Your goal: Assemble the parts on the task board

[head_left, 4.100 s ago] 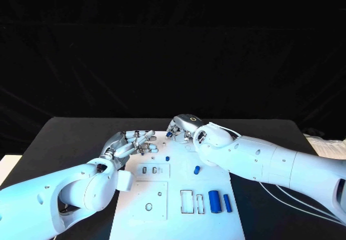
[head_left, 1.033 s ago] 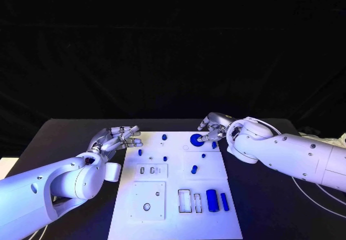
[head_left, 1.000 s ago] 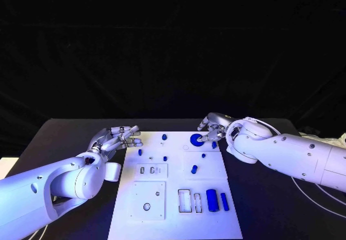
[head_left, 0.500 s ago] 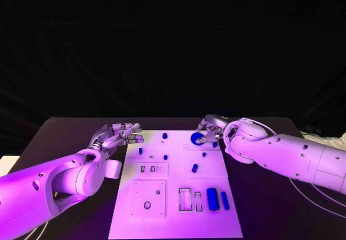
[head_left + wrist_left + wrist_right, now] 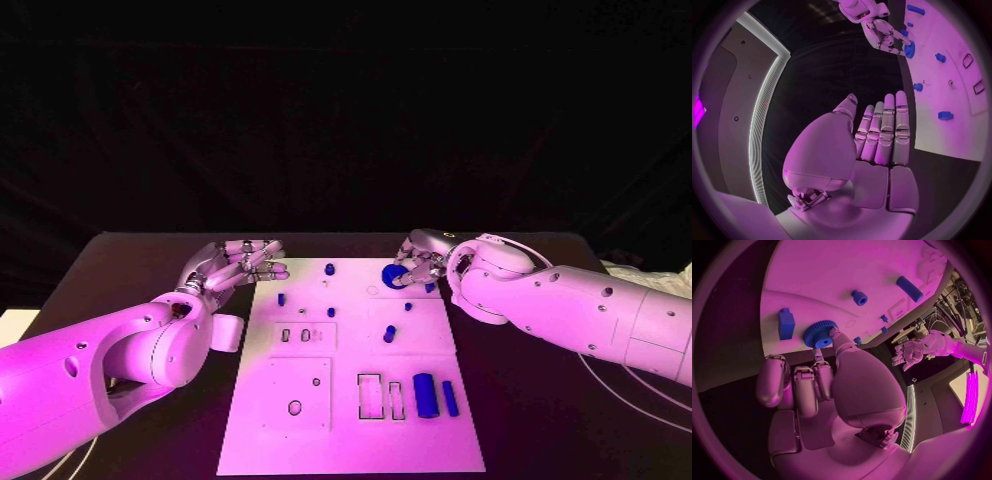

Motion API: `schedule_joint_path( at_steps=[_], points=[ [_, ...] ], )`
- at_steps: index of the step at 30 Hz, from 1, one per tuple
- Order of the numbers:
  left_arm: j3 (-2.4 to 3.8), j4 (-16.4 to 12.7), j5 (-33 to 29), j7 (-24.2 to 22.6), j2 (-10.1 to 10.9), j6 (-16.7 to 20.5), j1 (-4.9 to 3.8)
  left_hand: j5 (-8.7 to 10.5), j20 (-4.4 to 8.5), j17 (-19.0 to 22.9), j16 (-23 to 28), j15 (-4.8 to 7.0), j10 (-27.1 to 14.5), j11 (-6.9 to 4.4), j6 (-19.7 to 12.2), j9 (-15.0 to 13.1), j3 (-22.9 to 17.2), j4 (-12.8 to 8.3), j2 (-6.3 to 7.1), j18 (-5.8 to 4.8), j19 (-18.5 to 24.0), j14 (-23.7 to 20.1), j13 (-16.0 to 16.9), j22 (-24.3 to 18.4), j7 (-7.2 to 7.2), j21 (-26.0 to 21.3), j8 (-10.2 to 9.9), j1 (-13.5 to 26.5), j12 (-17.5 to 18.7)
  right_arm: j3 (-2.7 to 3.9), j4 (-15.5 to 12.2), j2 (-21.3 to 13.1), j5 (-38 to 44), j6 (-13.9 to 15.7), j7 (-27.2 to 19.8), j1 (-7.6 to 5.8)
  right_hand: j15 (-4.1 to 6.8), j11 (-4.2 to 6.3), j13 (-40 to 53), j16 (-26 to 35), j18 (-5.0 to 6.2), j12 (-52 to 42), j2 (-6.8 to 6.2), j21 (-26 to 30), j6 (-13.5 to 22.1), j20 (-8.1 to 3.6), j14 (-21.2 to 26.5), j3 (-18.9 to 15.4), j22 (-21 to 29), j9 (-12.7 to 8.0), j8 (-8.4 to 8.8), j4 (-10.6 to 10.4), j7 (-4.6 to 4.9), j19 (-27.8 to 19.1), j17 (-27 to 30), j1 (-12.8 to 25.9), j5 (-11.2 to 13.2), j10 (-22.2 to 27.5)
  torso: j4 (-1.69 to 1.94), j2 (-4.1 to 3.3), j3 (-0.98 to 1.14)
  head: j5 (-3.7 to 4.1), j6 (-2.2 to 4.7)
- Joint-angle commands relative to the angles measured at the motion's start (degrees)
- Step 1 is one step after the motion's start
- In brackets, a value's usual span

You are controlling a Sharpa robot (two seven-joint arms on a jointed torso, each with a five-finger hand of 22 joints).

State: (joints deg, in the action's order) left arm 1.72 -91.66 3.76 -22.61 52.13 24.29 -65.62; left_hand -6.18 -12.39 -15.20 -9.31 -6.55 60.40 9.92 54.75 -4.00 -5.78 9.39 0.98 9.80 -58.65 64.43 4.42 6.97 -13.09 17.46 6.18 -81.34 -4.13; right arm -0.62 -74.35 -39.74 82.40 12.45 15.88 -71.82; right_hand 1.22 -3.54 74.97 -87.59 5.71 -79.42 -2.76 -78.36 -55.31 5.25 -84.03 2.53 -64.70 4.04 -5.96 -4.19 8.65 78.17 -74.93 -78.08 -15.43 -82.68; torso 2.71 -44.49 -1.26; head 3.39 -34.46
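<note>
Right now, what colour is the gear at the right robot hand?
Blue. The gear shows best in the right wrist view, toothed rim visible, at the right robot hand.

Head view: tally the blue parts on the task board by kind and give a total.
Gear: 1
Long pieces at the near edge: 2
Small pieces: 6
Total: 9

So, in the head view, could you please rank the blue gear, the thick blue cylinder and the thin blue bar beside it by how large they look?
1. Thick blue cylinder, nearest the camera.
2. Thin blue bar, about as long but much slimmer.
3. Blue gear, though the right hand partly covers it and it lies farther away, so its place is unsure.
</note>
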Motion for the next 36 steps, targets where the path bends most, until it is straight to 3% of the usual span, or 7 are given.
schedule_joint_path(
  at_steps=[1,8,12,14,23,30,36],
  points=[
    [0.09,-0.23,0.57,-0.94,-0.07,-1.16,-0.09,0.13,0.16,-0.10,0.27,-0.02,-0.35,-0.03,-0.28,0.05,0.13,-0.33,-0.18,0.38,0.39,-0.26,-0.06,-0.05,-0.26,-0.38,-0.35,-0.43,0.33,-0.10,0.21,0.14,1.12,-2.95,0.43,0.12,-0.43,0.02,4.75,-0.29,-0.67,-0.40,0.83,-0.33,-0.56,0.08,-5.17,0.38,-0.11,0.11,-0.38,0.01,-0.08,0.20,-11.28,-0.01,-0.08,-0.41,-0.02,-0.03,-0.03,0.03,-0.07],
    [0.15,-0.24,0.58,-0.89,-0.06,-1.17,-0.09,0.13,0.16,-0.10,0.27,-0.02,-0.35,-0.03,-0.28,0.05,0.13,-0.33,-0.18,0.38,0.39,-0.26,-0.06,-0.05,-0.26,-0.38,-0.35,-0.43,0.33,-0.16,0.42,0.34,1.78,-3.71,0.76,0.25,-0.26,0.29,5.16,-0.43,-0.72,-0.70,1.78,-0.55,-1.90,0.00,-5.21,1.02,-0.45,0.21,-0.90,-0.06,-0.41,0.35,-11.53,-0.17,1.06,-0.63,0.02,0.00,0.02,-0.01,-0.35],
    [0.16,-0.19,0.58,-0.87,-0.03,-1.20,-0.09,0.13,0.16,-0.10,0.27,-0.02,-0.35,-0.03,-0.28,0.05,0.13,-0.33,-0.18,0.38,0.39,-0.26,-0.06,-0.05,-0.26,-0.38,-0.35,-0.43,0.33,-0.18,0.22,0.23,3.85,-1.48,1.06,0.34,0.24,0.80,5.69,-0.62,-0.80,-1.04,4.37,-0.86,-3.34,-0.46,-5.27,4.91,-0.97,0.19,-1.20,1.73,-0.90,0.60,-11.86,-3.41,6.50,-0.90,0.04,-0.02,0.00,0.00,-0.38],
    [0.16,-0.17,0.58,-0.88,-0.02,-1.27,-0.09,0.13,0.16,-0.10,0.27,-0.02,-0.35,-0.03,-0.28,0.05,0.13,-0.33,-0.18,0.38,0.39,-0.26,-0.06,-0.05,-0.26,-0.38,-0.35,-0.43,0.33,-0.18,-0.01,0.16,4.74,0.01,0.88,0.40,0.35,0.97,6.00,-0.70,-0.86,-1.30,4.66,-1.01,-4.07,-0.57,-5.30,6.18,-1.26,0.26,-1.43,2.41,-1.11,0.73,-12.01,-4.10,7.25,-1.11,0.03,-0.01,0.00,-0.03,-0.38],
    [0.16,-0.08,0.33,-1.06,-0.06,-1.78,-0.09,0.13,0.16,-0.10,0.27,-0.02,-0.35,-0.03,-0.28,0.05,0.13,-0.33,-0.18,0.38,0.39,-0.26,-0.06,-0.05,-0.26,-0.38,-0.35,-0.43,0.33,-0.17,-3.94,-0.21,5.53,12.39,-2.45,0.77,1.07,1.88,6.31,-0.73,-1.00,-1.42,3.96,-1.42,-7.18,-1.31,-5.30,8.07,-2.02,0.89,-2.47,2.01,-2.26,1.11,-12.07,-1.68,9.83,-1.42,0.02,-0.03,0.05,-0.04,-0.35],
    [0.16,-0.02,0.15,-1.20,-0.12,-1.76,-0.09,0.13,0.12,-0.12,0.37,-0.05,-0.38,0.01,-0.30,0.04,0.11,-0.41,-0.24,0.40,0.46,-0.34,-0.06,-0.09,-0.31,-0.45,-0.38,-0.47,0.33,-0.16,-5.61,1.14,5.08,15.50,-2.87,0.81,1.15,1.90,6.04,-0.58,-1.02,-0.97,3.44,-1.42,-6.92,-1.49,-5.25,8.76,-1.99,0.85,-1.88,1.40,-2.22,1.11,-11.82,-0.16,8.66,-1.25,0.07,-0.04,-0.02,-0.11,-0.35],
    [0.16,-0.03,0.09,-1.25,-0.24,-1.80,-0.09,0.13,0.12,-0.12,0.37,-0.05,-0.38,0.01,-0.30,0.04,0.11,-0.41,-0.24,0.40,0.46,-0.34,-0.06,-0.09,-0.31,-0.45,-0.38,-0.47,0.33,-0.16,-5.25,4.34,4.63,14.08,-2.28,0.74,1.07,1.76,5.80,-0.50,-1.02,-0.58,2.86,-1.38,-6.57,-1.47,-5.22,9.05,-1.93,0.78,-1.35,0.85,-2.04,1.09,-11.70,1.08,7.84,-1.06,0.07,-0.05,-0.05,-0.28,-0.41]
  ],
)
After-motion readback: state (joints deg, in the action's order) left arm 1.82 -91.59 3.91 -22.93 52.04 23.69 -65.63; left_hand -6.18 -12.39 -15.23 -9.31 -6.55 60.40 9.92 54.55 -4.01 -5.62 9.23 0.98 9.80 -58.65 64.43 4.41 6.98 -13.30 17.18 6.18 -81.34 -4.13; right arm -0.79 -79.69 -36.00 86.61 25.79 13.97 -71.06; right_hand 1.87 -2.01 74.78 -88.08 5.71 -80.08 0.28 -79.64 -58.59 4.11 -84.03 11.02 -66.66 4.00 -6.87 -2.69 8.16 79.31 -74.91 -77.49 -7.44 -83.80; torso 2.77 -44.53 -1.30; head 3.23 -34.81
